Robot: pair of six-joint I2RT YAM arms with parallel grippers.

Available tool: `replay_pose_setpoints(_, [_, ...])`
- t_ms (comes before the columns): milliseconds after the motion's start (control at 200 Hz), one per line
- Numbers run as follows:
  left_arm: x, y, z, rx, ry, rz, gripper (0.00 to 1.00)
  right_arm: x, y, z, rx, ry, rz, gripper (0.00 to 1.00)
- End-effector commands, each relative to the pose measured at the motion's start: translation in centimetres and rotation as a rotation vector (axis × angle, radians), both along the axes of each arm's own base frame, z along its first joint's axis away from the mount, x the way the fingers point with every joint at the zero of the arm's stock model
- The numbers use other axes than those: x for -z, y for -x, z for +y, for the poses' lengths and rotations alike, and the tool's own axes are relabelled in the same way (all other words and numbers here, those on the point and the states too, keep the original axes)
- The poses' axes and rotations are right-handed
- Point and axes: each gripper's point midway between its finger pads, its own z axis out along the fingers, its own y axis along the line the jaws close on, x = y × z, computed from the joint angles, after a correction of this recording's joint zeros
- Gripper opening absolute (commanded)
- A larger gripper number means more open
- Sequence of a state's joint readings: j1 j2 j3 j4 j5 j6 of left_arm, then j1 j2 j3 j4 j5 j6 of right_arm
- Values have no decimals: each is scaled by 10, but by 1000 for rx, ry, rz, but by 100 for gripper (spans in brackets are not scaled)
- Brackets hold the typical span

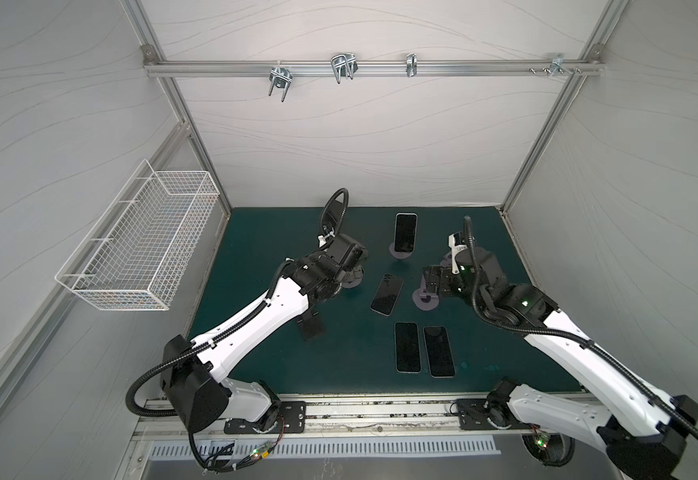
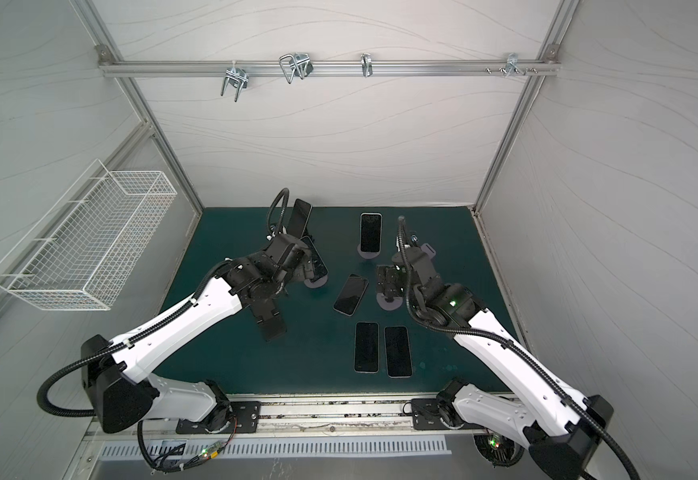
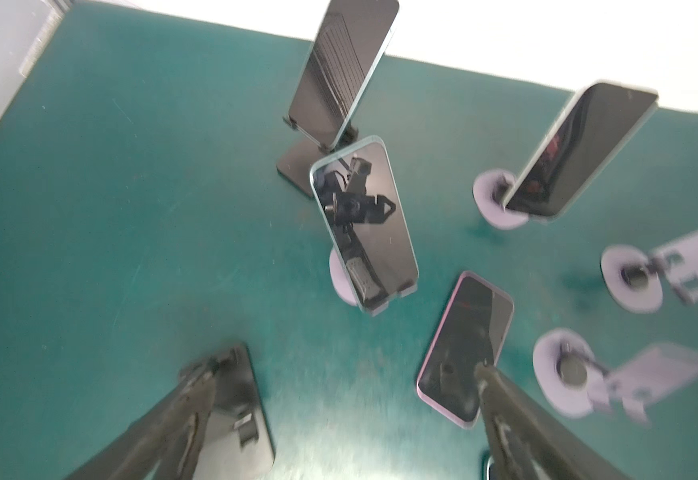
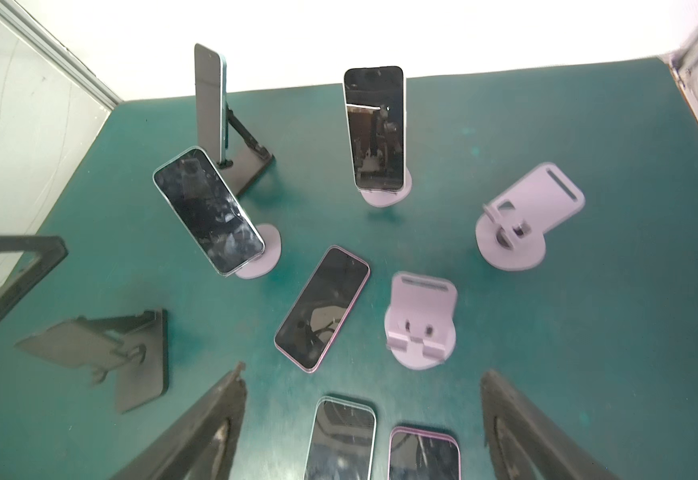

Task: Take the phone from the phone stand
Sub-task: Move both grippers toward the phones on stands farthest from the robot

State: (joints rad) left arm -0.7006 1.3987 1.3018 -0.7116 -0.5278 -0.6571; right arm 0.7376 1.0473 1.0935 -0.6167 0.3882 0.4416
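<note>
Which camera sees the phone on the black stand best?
The left wrist view: the phone on the black stand faces it, close up. The right wrist view sees it edge-on. In a top view it looks small.

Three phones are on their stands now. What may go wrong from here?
The left end effector, open, faces a phone on a lilac stand with another phone on a black stand close behind; reaching in might knock that one. One finger seems near the pink phone lying flat and may bump it.
</note>
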Motion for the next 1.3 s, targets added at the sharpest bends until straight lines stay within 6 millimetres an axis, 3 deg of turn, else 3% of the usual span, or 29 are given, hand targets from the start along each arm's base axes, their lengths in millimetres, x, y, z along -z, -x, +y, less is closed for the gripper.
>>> replay_pose_setpoints(0, [-18,-24,-1,-37,8,-57,99,-9,-22,15,-35,15,-59,90])
replay_pose_setpoints(175, [-13,-52,-2,-62,-38,-69,99,-11,-53,31,-104,-9,-94,90])
replay_pose_setpoints(315, [-16,-69,10,-129,-82,-60,99,-14,-72,43,-90,-17,-75,90])
replay_pose_setpoints(445, [-16,-69,17,-198,-83,-41,99,-16,-77,55,-92,-73,-43,90])
replay_pose_setpoints(570, [-13,-56,29,-278,-73,-5,99,-18,-80,60,-83,-160,24,89])
replay_pose_setpoints(705, [-7,-35,47,-373,-60,34,99,-17,-72,65,-99,-204,124,88])
replay_pose_setpoints(925, [5,-11,61,-477,-4,74,99,-6,-40,66,-171,-205,271,88])
replay_pose_setpoints(1295, [13,-30,35,-459,53,119,99,-3,-14,67,-259,-215,334,88])
